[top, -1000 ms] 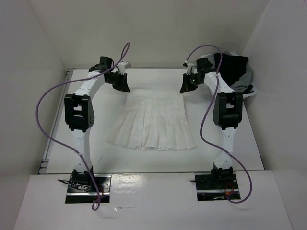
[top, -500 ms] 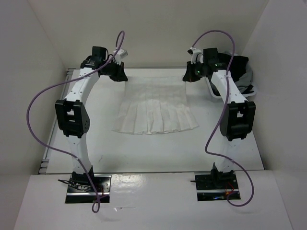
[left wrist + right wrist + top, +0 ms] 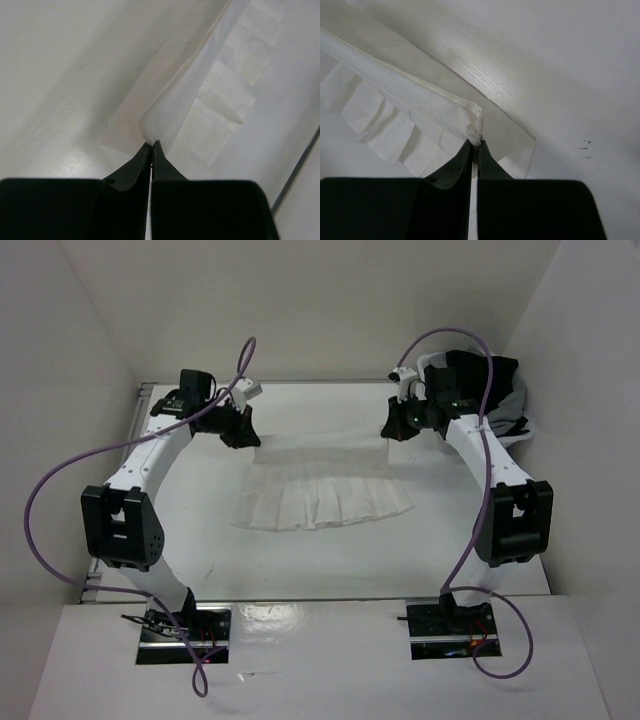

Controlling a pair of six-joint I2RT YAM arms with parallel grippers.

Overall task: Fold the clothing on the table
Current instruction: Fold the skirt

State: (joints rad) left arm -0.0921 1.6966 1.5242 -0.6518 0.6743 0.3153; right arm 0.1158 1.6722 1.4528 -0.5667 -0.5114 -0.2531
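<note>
The clothing (image 3: 320, 495) lay mid-table with its hem fanned toward 6 o'clock. Its waistband (image 3: 320, 447) was raised and stretched between both claws, probably so the top half could be laid evenly over the lower pleats. The left gripper (image 3: 245, 433), at the band's 9 o'clock end, was clenched on one corner, and the right gripper (image 3: 392, 430), at 3 o'clock, on the other. The raised sheet hid the table (image 3: 330, 560) beneath it, and white on white blurred the hem's outline. Dark garments (image 3: 490, 375) at 1 o'clock sat partly behind the right arm.
</note>
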